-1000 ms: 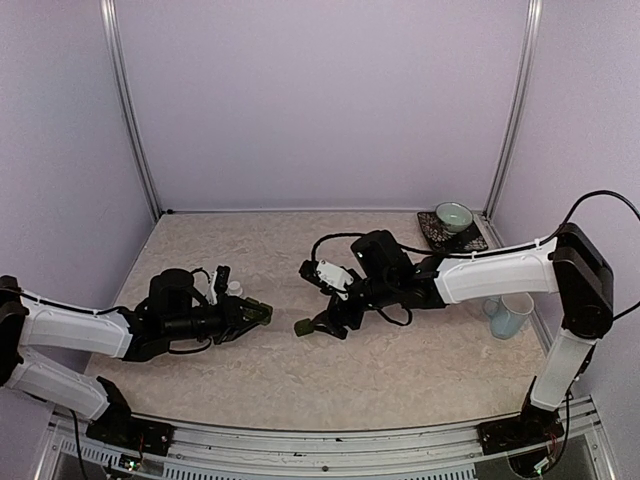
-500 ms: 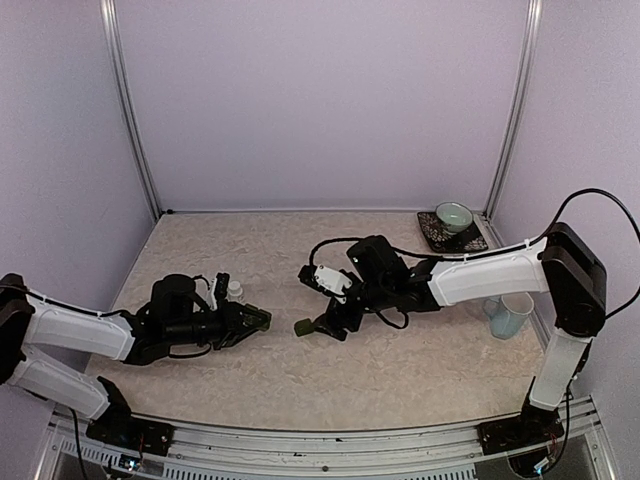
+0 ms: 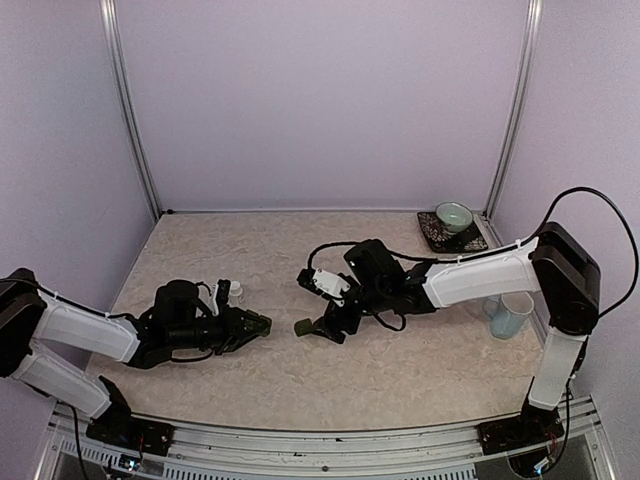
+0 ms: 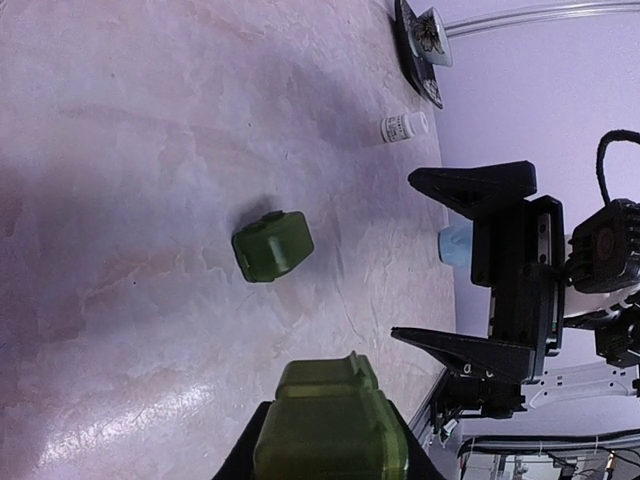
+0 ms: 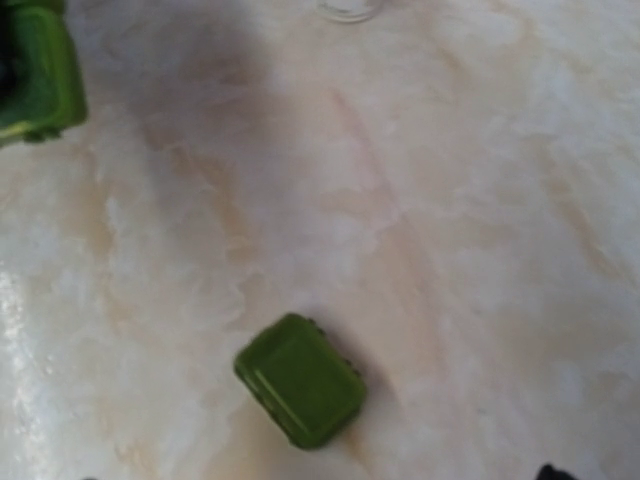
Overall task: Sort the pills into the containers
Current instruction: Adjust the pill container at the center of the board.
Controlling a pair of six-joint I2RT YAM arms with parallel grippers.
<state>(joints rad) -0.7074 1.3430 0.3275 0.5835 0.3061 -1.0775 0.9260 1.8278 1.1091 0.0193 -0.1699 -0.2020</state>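
A small dark green lidded container (image 3: 302, 326) lies alone on the table; it also shows in the left wrist view (image 4: 272, 245) and the right wrist view (image 5: 300, 380). My right gripper (image 3: 320, 324) hovers just right of it, its two black fingers (image 4: 470, 185) spread wide and open, with nothing between them. My left gripper (image 3: 256, 322) is shut on another green container piece (image 4: 330, 420), held low over the table left of the loose one. That held piece shows in a corner of the right wrist view (image 5: 35, 70). No pills are in view.
A white pill bottle (image 3: 235, 291) stands just behind my left gripper. A green bowl on a dark saucer (image 3: 453, 217) sits at the back right. A pale blue mug (image 3: 513, 313) stands by the right edge.
My left gripper, still holding its green piece, has drifted slightly toward the near edge. The right gripper has come down a little beside the loose container.
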